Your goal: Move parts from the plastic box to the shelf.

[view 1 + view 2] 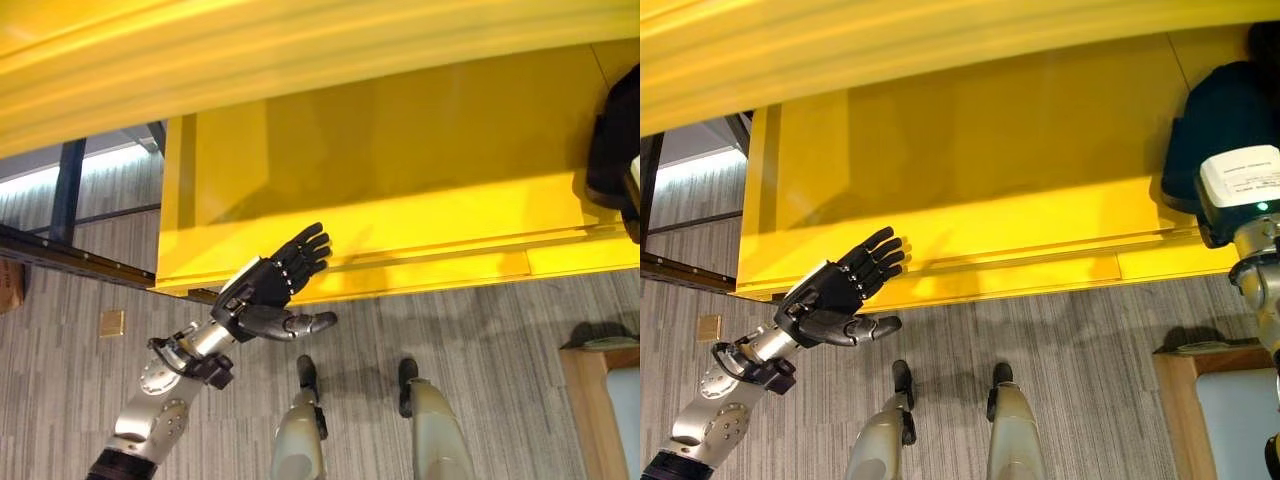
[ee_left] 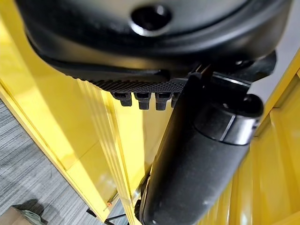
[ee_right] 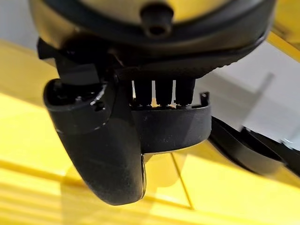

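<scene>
The part in hand looks like a dark part (image 3: pixel 243 152), a black curved piece with a thin raised edge that runs out past the right hand (image 3: pixel 103 150) on the side away from the thumb. Its long axis seems to lie across the fingers rather than along them, though most of it is hidden by the hand's own bulk. The right hand's fingers (image 3: pixel 161 91) seem curled down onto a dark band of it, with the thumb closing in from the other side, so I judge it gripped, not merely touched. Beyond and beneath those fingertips lies the yellow shelf (image 1: pixel 420 150), a broad flat board with a lighter front lip. In the eye views the part hangs as a dark mass (image 1: pixel 1200 110) over the shelf's far right end, close above the board. The coming move probably turns on that gap, with the part lowered straight off the fingertips onto the board and then let go. The right hand is plainly the nearer one. The left hand (image 1: pixel 265 285) is well apart, in front of the shelf's left front edge, with its fingers straight and spread, its thumb out sideways and nothing in it. Its fingertips point toward the shelf lip, with grey striped floor (image 1: pixel 480 330) below
</scene>
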`<state>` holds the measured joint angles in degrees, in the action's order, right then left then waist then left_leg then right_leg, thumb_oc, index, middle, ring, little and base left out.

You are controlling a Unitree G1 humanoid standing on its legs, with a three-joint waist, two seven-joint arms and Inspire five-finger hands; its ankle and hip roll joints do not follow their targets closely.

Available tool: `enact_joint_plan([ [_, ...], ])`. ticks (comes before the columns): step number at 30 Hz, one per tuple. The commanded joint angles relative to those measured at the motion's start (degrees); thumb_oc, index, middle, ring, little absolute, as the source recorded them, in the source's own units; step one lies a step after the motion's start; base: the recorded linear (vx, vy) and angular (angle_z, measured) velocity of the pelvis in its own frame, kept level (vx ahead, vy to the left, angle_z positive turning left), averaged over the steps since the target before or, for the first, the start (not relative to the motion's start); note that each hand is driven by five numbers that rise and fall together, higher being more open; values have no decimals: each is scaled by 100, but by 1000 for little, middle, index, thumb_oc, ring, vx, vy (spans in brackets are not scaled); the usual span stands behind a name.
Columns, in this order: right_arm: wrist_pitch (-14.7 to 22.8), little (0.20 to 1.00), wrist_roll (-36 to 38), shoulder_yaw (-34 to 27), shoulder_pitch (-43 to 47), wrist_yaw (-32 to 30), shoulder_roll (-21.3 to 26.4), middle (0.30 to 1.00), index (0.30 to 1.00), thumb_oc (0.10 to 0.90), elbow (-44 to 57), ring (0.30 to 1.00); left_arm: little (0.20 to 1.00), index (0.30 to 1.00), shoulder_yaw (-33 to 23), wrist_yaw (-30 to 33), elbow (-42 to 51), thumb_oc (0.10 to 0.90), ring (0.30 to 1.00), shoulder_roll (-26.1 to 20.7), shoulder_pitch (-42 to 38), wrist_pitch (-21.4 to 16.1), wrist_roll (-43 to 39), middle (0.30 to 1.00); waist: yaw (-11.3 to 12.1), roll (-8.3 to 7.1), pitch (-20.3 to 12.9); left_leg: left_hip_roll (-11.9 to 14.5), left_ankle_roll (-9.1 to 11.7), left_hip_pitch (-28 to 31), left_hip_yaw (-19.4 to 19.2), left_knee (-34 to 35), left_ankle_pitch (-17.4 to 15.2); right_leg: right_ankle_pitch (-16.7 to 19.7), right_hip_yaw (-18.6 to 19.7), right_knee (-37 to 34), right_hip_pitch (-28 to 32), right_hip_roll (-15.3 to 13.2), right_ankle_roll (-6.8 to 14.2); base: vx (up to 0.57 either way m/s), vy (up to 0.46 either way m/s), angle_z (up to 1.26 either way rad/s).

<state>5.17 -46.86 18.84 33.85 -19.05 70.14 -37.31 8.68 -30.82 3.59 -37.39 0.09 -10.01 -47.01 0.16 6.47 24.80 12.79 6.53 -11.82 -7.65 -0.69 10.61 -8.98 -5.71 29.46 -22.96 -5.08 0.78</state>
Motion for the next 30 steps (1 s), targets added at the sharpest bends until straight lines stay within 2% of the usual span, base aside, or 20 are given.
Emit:
enact_joint_plan([
  [1, 24, 300, -233, 95, 790, -330, 400, 300, 300, 400, 362, 300, 1000, 1000, -165, -216, 669, 900, 1000, -167, -175, -369, -352, 1000, -38, -478, -266, 183, 173, 286, 6, -299, -433, 103, -253, -1154, 758, 139, 53, 15, -30, 2],
  [12, -83, 300, -709, 248, 880, -396, 368, 300, 300, 400, 404, 300, 1000, 1000, -144, -316, 639, 900, 1000, -215, -191, -327, -383, 1000, 10, -475, -273, 185, 159, 206, 38, -369, -453, 74, -286, -1096, 728, 142, 43, 3, -10, 1],
  [18, -436, 300, -919, 257, 917, -795, 355, 300, 300, 400, 288, 300, 1000, 1000, -104, -321, 672, 900, 1000, -290, -224, -331, -418, 1000, 28, -450, -223, 179, 150, 126, 70, -393, -459, 54, -293, -1020, 646, 157, 45, -11, -6, 0],
  [24, -651, 300, -1045, 178, 767, -826, 274, 300, 300, 400, 301, 300, 1000, 1000, -67, -344, 673, 900, 1000, -289, -236, -370, -418, 1000, 9, -430, -197, 167, 143, 113, 51, -379, -465, 64, -287, -1021, 624, 152, 49, -5, -2, 0],
  [30, -804, 300, -1218, 186, 906, -1554, 342, 300, 300, 400, 155, 300, 1000, 1000, -21, -351, 684, 900, 1000, -345, -264, -369, -487, 1000, 18, -400, -200, 148, 139, 86, 57, -395, -483, 62, -271, -1014, 603, 136, 48, 0, 0, 0],
])
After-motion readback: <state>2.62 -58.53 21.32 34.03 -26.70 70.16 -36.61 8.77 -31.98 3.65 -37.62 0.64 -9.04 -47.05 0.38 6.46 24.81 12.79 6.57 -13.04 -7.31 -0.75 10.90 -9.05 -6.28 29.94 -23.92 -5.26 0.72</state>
